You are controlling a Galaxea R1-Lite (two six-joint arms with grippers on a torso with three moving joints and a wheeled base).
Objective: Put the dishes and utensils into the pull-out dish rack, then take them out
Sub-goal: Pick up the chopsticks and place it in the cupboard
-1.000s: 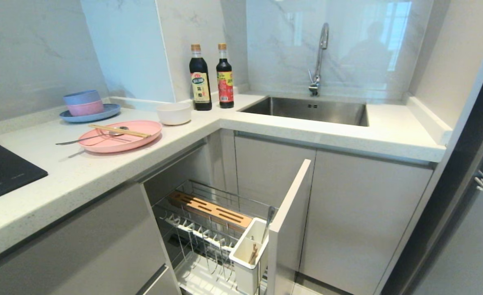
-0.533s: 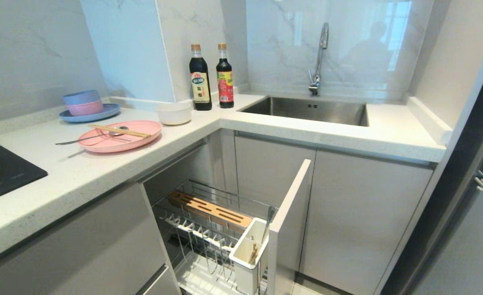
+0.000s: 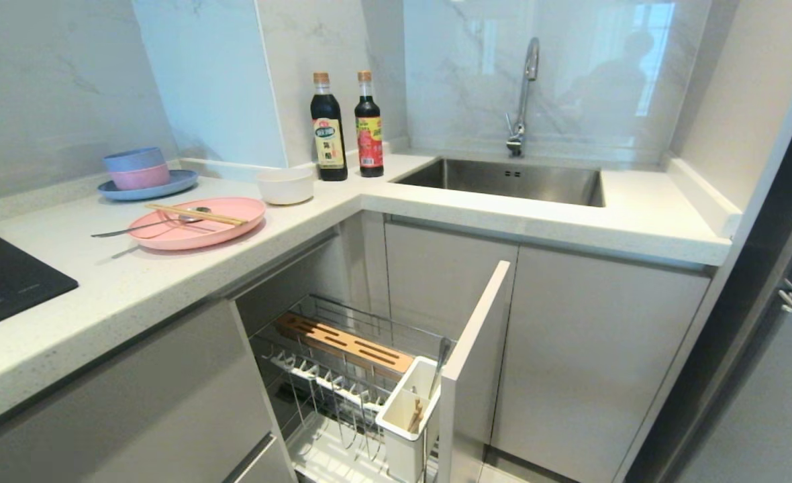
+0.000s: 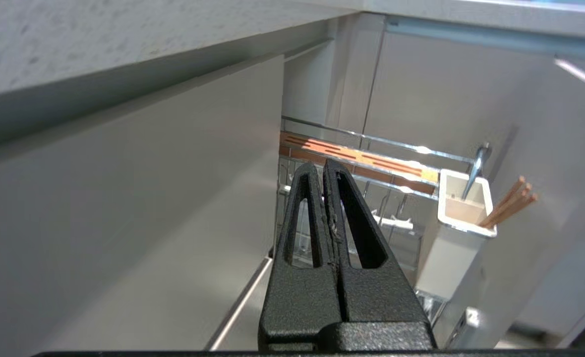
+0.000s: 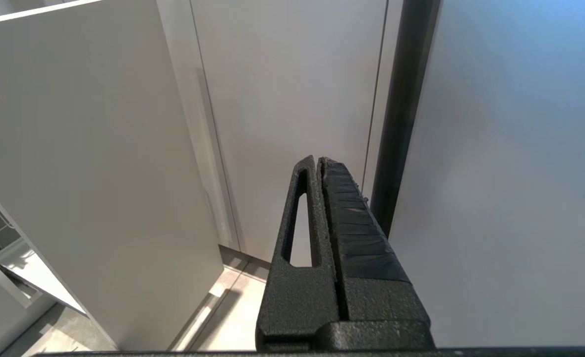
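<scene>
Both jaws are sitting closed, empty; you're risking rolling the chopsticks (image 3: 195,215) off the pink plate (image 3: 198,225) when lifting.

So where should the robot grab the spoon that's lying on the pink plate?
Probably by the handle. The spoon lies with its bowl end inside the pink plate under the chopsticks, while the thin handle sticks out past the plate's left rim over the counter. Coming down from above across the free handle end, near the rim, should avoid the chopsticks.

hob (image 3: 7,278): cut by left edge | pull-out dish rack (image 3: 342,376): base possibly cropped
</scene>
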